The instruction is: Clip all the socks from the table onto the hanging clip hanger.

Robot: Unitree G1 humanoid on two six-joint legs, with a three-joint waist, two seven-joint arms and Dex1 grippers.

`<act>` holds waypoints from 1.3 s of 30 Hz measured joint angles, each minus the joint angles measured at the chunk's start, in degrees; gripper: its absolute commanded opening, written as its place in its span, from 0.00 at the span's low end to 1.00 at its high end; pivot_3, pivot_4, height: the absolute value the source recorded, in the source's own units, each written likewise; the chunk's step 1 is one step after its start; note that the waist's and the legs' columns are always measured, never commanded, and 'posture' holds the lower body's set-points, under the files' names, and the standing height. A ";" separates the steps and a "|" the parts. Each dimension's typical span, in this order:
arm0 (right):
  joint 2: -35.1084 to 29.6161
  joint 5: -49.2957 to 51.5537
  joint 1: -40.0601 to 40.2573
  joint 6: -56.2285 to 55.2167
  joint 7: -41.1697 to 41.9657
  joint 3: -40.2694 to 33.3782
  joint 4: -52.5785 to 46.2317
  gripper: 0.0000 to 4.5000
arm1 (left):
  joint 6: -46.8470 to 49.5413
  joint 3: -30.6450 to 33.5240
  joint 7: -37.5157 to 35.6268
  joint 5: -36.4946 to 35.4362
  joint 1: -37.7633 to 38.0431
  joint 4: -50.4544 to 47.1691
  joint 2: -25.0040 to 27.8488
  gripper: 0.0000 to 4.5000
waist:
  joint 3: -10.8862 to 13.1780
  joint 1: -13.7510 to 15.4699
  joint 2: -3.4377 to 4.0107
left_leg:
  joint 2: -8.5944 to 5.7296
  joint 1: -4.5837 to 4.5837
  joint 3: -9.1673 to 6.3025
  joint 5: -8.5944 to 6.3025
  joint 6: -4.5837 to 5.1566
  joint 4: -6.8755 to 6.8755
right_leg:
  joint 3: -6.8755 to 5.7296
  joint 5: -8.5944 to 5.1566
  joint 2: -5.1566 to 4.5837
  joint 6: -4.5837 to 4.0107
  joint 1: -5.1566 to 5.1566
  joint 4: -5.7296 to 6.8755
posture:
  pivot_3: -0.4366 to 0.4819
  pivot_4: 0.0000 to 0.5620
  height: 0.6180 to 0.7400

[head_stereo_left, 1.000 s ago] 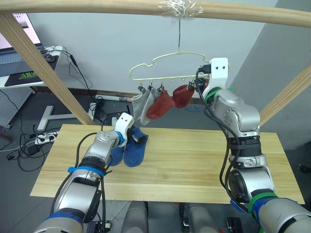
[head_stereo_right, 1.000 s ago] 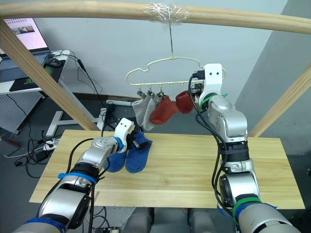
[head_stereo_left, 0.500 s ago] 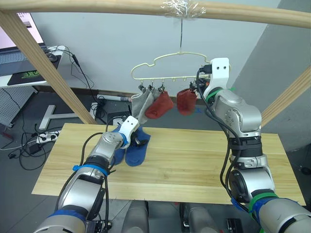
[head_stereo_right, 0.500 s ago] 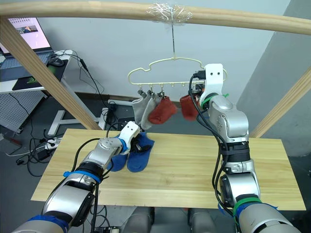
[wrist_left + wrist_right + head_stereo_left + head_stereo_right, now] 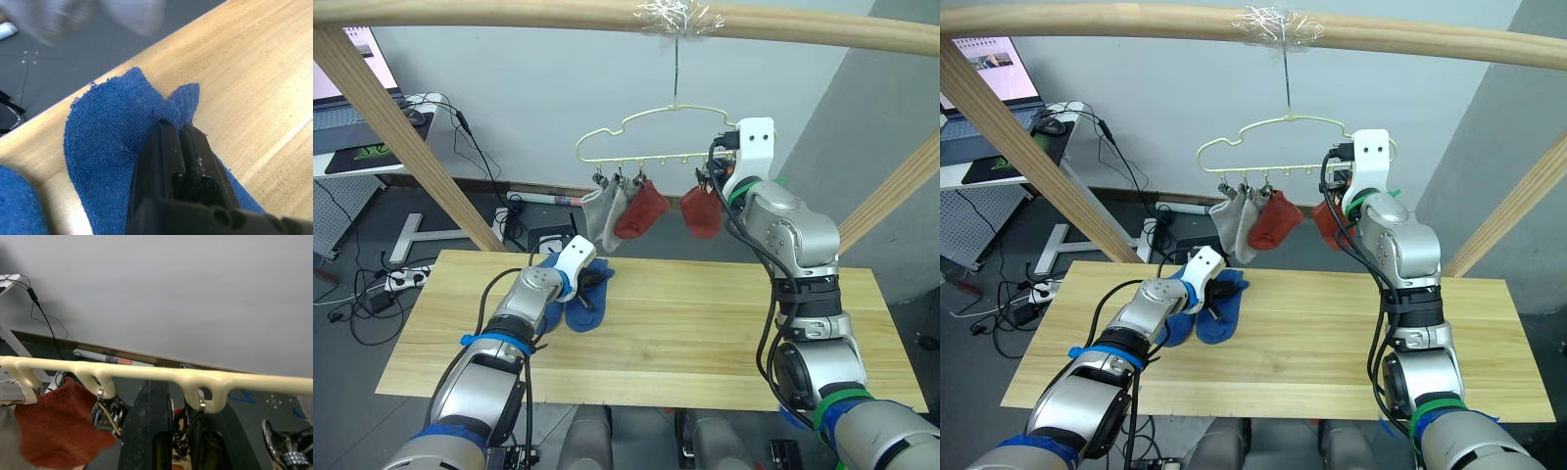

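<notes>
Pinching blue sock [image 5: 112,142], lengthwise across table [image 5: 705,323].

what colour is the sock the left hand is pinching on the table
Blue. The left hand is shut on the blue sock, clearest in the left wrist view.

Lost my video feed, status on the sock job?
Left tool shut on a blue sock on the table. Right tool up at the clip hanger. Four socks hung, two blue remaining.

You have the clip hanger [image 5: 651,139] hanging above the table's [image 5: 705,323] far edge, four socks clipped along it. Two socks [image 5: 570,299] lie side by side on the table's left, under the hanger's left end.
</notes>
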 measured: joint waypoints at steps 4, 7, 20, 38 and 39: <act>0.12 0.05 0.05 0.15 0.01 -0.02 -0.46 0.01 | 3.97 1.12 -4.87 -3.34 3.89 -6.59 -0.36 0.01 | 0.01 -0.09 0.01 | 0.00 -0.01 0.00 0.00 0.00 -0.01 | 0.00 0.00 0.00 0.00 0.00 0.00 | 0.60 0.40 1.00; 0.33 0.32 0.07 0.50 0.01 -0.03 -1.01 0.01 | 8.67 2.20 -8.68 -7.34 6.39 -12.21 -1.61 0.01 | 0.01 -0.18 0.01 | 0.01 -0.02 -0.03 0.00 0.00 0.00 | -0.03 0.00 0.00 0.00 -0.01 0.00 | 0.60 0.40 1.00; 4.53 3.60 0.07 6.79 -1.55 -3.72 -4.72 0.01 | 23.41 5.70 -10.81 -18.89 2.72 -31.40 -5.37 0.01 | 0.03 -0.83 0.03 | 0.01 -0.02 -0.05 0.00 0.00 0.00 | -0.02 0.00 0.01 0.00 0.00 -0.01 | 0.58 0.39 1.00; 6.83 7.30 -0.77 11.65 -4.03 -6.90 -6.88 0.01 | 20.54 9.03 -2.71 -21.68 -8.92 -22.23 -13.72 0.01 | 0.03 -1.24 0.04 | 0.00 -0.02 -0.03 0.00 0.00 0.00 | -0.01 0.00 0.01 0.00 0.00 -0.04 | 0.57 0.37 1.00; 6.85 7.35 -0.77 11.66 -4.05 -6.90 -6.89 0.01 | 20.44 9.03 -2.67 -21.68 -9.03 -21.89 -13.79 0.01 | 0.03 -1.26 0.04 | 0.00 -0.02 -0.04 0.00 0.00 0.00 | -0.01 0.00 0.01 0.00 0.00 -0.04 | 0.57 0.37 1.00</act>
